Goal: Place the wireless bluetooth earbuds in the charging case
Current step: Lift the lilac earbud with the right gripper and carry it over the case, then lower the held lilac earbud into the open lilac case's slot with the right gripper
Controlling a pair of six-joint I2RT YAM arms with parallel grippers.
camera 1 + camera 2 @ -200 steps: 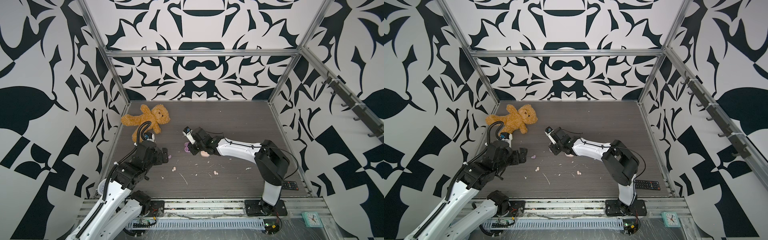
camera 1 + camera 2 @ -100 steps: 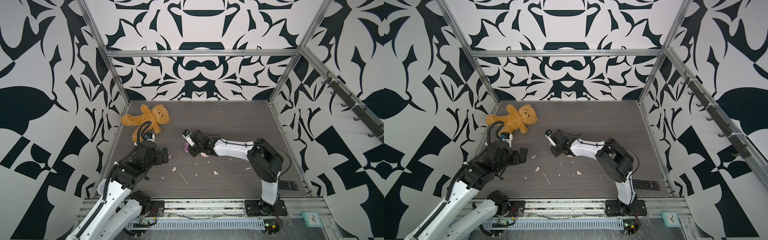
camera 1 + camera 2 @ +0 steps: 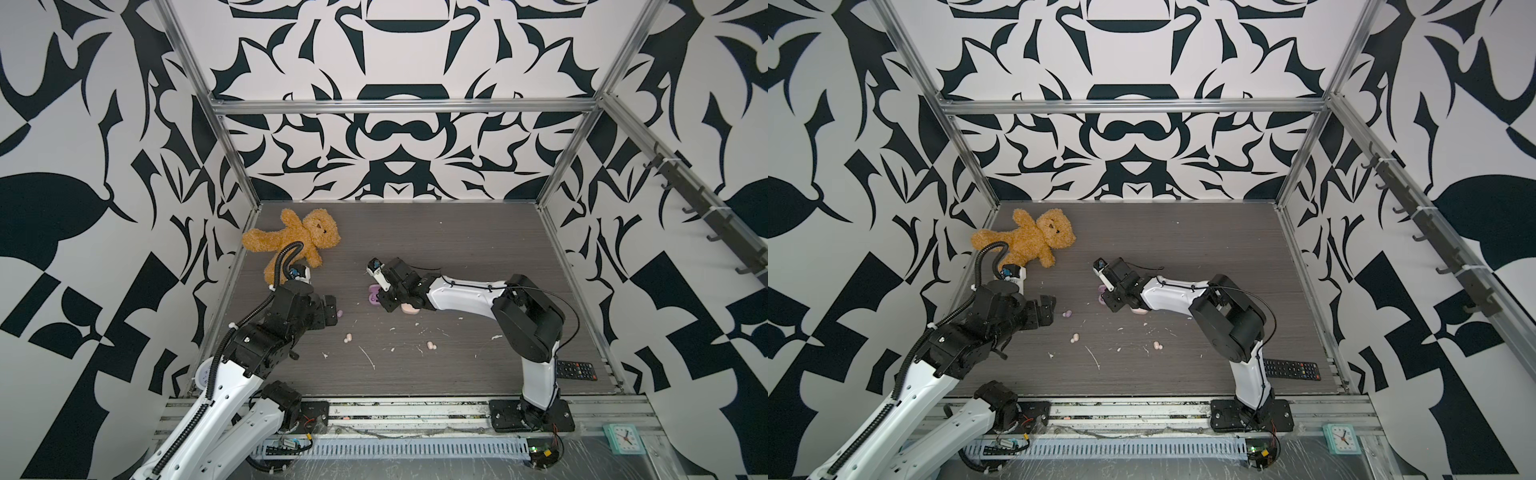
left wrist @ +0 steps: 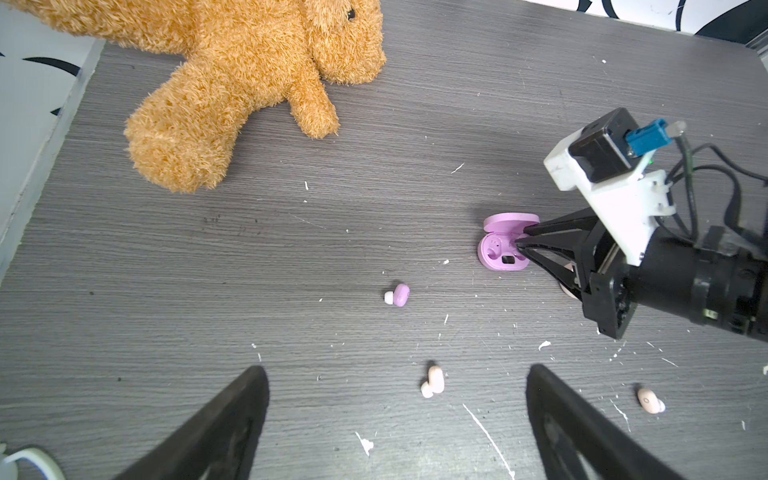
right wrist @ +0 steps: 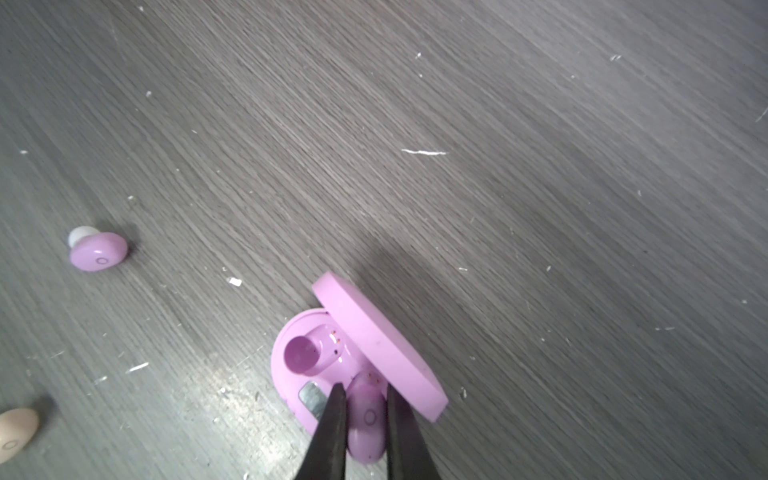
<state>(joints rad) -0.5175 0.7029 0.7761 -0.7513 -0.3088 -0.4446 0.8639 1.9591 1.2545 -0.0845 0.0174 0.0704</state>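
On the right arm [image 3: 465, 293] the elbow swung in a bit; its claw came down a little, left claw stayed. Left claw [image 4: 397, 369] wide open, empty. Right claw [image 5: 365, 388] is at the open case [image 5: 299, 357], pinching a lilac bud [image 5: 368, 419] at its slot. Seating step, I reckon: push straight down, let go. Spare bud [image 3: 1067, 313] at case's 8 o'clock.

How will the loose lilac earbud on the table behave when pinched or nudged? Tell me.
The loose lilac earbud would probably roll or skid if nudged: its shell is rounded and glossy. For the same reason it is likely slippery in a pinch and could squirt out of a grip. It looks light, being tiny beside the open lilac case.
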